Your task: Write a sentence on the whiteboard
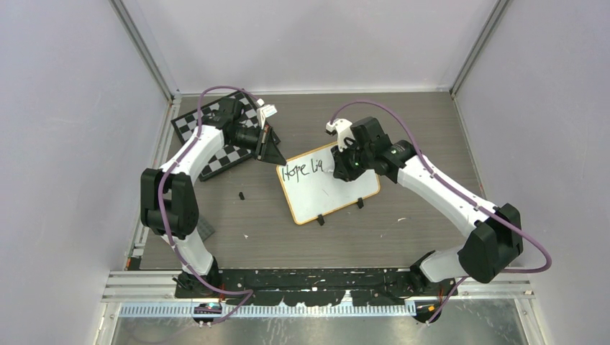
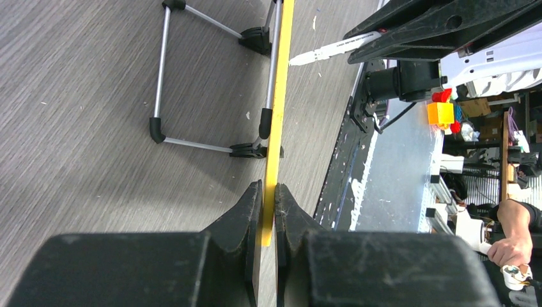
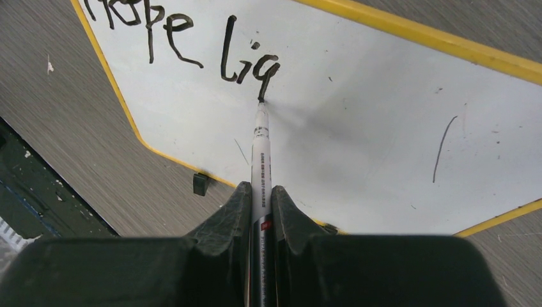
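Two arms work at one whiteboard (image 1: 327, 192), which sits near the middle of the table (image 1: 403, 237), turned askew, just right of a chessboard (image 1: 224, 159). The left gripper (image 2: 271, 189) is closed on the board's yellow rim at its upper-left corner. The right gripper (image 3: 261, 189) clamps a marker (image 3: 260, 137), whose tip touches the white surface at the foot of the last letter of "Hope lig".

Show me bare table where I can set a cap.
Bare: table strip between whiteboard and arm bases; also the far right corner. Crowded: around the whiteboard's far edge, where left gripper clamps it and right gripper holds the marker.
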Controlling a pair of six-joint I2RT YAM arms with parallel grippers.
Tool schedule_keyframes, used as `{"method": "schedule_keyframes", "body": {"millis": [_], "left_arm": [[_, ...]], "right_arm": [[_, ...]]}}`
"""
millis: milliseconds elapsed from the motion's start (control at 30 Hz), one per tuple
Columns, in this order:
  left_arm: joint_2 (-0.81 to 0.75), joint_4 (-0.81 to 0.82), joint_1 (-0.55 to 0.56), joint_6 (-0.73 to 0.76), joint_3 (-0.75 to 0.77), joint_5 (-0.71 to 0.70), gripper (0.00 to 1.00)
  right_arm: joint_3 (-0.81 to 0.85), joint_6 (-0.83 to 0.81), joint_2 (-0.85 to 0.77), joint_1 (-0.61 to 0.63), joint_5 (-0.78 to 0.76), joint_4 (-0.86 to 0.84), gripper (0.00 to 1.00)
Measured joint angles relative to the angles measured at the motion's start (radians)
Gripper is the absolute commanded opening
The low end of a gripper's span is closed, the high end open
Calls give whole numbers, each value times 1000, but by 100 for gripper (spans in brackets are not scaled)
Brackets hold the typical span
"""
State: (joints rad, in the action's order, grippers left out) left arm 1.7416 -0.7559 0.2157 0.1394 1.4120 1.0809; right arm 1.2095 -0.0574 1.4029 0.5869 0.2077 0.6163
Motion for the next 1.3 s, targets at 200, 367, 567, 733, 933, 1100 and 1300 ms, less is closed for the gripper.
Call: {"method": "schedule_keyframes", "body": {"millis": [200,367,567,733,933,1100,1300], "left_arm": [[0,0,0,0,0,0,0],[0,0,0,0,0,1,0],[0,-1,0,0,0,2,0],[0,-3,0,0,0,4,0],[0,-3,0,0,0,5,0],[0,-3,0,0,0,5,0],[0,-4,0,0,0,5,0]], "right_arm": [[-19,8,-4,1,8,2,0],[-19,11,-4,13,13,2,0],[4,12,13,26,30,5,0],[21,11,15,27,52,3,0],[30,11,6,-8,63,6,0],[40,11,-7,-43,54,7,0],[57,11,-6,-45,51,5,0]]}}
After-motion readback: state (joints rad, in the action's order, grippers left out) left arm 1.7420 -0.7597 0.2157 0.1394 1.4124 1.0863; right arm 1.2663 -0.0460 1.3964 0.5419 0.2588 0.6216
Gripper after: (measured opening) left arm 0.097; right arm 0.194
